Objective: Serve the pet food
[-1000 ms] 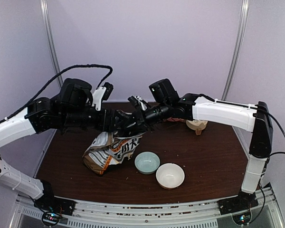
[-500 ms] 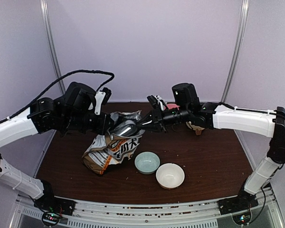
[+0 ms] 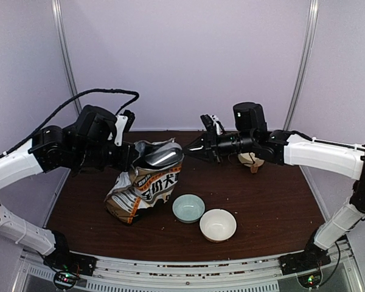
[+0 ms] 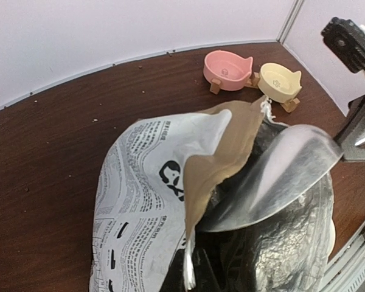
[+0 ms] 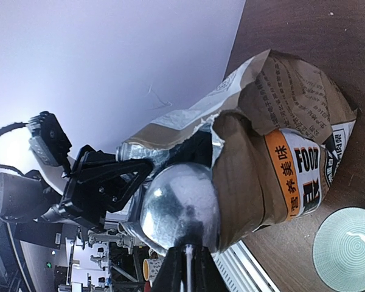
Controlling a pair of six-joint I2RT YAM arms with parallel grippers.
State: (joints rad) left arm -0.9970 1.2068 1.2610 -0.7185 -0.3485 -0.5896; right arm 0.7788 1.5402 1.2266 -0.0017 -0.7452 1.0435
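The brown paper dog-food bag [image 3: 143, 188] stands open at the table's left middle. My left gripper [image 3: 129, 159] is shut on the bag's torn rim and holds the mouth open; in the left wrist view its dark fingers [image 4: 198, 271] show at the bottom, on the foil edge of the bag [image 4: 140, 182]. My right gripper [image 3: 198, 149] is shut on the handle of a metal scoop [image 3: 161, 158], whose bowl sits at the bag's mouth. The scoop also shows in the left wrist view [image 4: 274, 176] and the right wrist view [image 5: 179, 207]. No kibble shows; the bag's inside is dark.
A pale green bowl [image 3: 188, 207] and a cream bowl [image 3: 218, 224] sit to the right of the bag. A pink pet dish [image 4: 227, 70] and a yellow pet dish [image 4: 280, 82] stand on small wooden stands at the back right. Grey walls close the table's back and sides.
My right arm has drawn back to the right, pulling the scoop from deep in the bag up to its mouth. My left arm shifted slightly left, its gripper closing on the rim.
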